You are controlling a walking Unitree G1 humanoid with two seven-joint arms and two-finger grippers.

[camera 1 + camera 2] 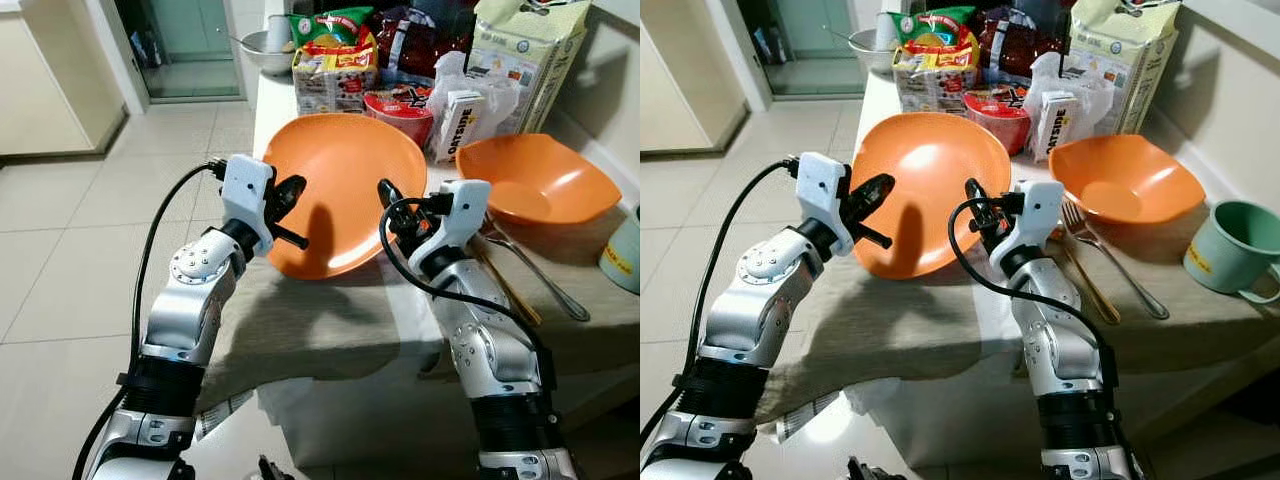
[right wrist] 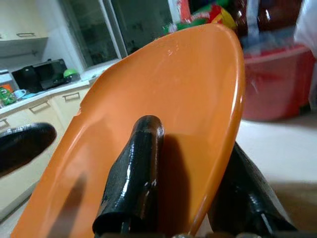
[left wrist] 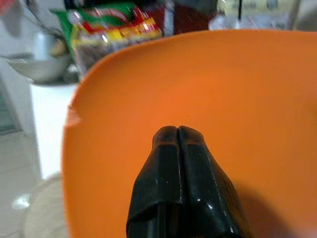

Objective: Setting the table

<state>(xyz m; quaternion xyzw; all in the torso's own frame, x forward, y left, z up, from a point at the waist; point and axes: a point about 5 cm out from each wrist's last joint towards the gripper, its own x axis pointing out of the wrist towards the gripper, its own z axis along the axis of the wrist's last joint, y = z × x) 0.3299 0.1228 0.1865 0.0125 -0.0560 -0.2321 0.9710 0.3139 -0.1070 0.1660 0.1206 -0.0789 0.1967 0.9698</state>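
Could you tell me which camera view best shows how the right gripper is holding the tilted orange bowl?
The right wrist view: the tilted orange bowl has its rim clamped, one finger inside, the other behind. Both eye views show the right gripper at the rim from behind. The left wrist view shows the bowl's inside beyond the left gripper.

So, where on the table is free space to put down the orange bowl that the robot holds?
The near cloth-covered table, under the held bowl and left of the fork, is bare. The back, with the snack packets, and the second bowl side are crowded.
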